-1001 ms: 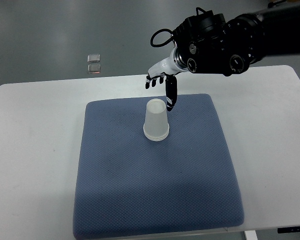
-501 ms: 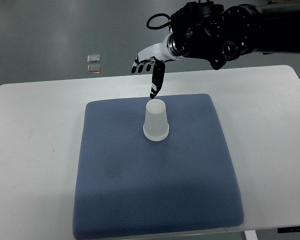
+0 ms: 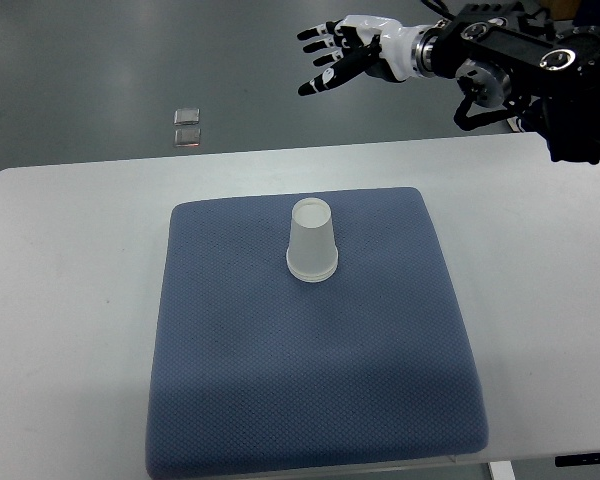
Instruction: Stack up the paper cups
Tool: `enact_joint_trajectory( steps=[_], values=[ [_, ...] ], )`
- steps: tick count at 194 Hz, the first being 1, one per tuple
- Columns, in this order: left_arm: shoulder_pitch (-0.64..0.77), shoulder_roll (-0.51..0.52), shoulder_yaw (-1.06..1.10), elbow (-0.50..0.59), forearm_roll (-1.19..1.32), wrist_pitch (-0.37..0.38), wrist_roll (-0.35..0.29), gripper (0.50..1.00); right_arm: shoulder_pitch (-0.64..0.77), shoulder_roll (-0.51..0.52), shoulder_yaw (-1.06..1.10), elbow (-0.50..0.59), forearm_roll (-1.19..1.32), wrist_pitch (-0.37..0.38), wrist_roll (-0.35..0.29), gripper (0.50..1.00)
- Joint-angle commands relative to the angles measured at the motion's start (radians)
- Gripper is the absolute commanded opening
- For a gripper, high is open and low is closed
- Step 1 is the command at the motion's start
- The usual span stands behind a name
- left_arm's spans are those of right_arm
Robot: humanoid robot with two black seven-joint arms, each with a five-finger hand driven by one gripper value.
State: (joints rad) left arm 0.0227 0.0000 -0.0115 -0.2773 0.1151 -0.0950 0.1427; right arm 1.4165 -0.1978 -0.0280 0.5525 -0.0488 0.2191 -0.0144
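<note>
A stack of white paper cups [image 3: 312, 243] stands upside down on the blue mat [image 3: 310, 350], in its upper middle part. My right hand [image 3: 332, 52] is raised well above and beyond the table's far edge, up and to the right of the cups. Its fingers are spread and hold nothing. Its arm [image 3: 520, 65] comes in from the upper right. My left arm does not show.
The blue mat lies on a white table [image 3: 70, 300]. Two small clear squares [image 3: 188, 128] lie on the grey floor beyond the table's far left edge.
My right hand has lifted away from the top of the cups, moving up and back to the right, and turned its fingers outward. The cups have not moved.
</note>
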Motion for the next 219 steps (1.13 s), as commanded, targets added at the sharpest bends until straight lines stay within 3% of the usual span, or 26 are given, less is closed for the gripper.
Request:
enact_joint_trajectory(
  steps=[1,44,67,113,219],
  values=[
    [0.0,0.0,-0.001,0.001,0.0,-0.002,0.0,1.0,-0.114,-0.003,0.204,-0.037,0.006,-0.032,0.019,0.911],
    [0.0,0.0,-0.001,0.003,0.0,0.0,0.0,1.0,-0.358,0.011,0.689,-0.04,0.015,-0.023,0.059,0.913],
    [0.0,0.0,-0.002,0.004,0.0,0.0,0.0,1.0,-0.452,0.026,0.819,-0.039,0.055,-0.003,0.065,0.913],
    [0.0,0.0,-0.002,0.003,0.0,0.0,0.0,1.0,-0.591,0.063,0.856,-0.04,0.168,0.088,0.137,0.913],
    [0.0,0.0,-0.001,0.001,0.0,0.0,0.0,1.0,-0.625,0.066,0.855,-0.042,0.199,0.089,0.14,0.915]
  ],
)
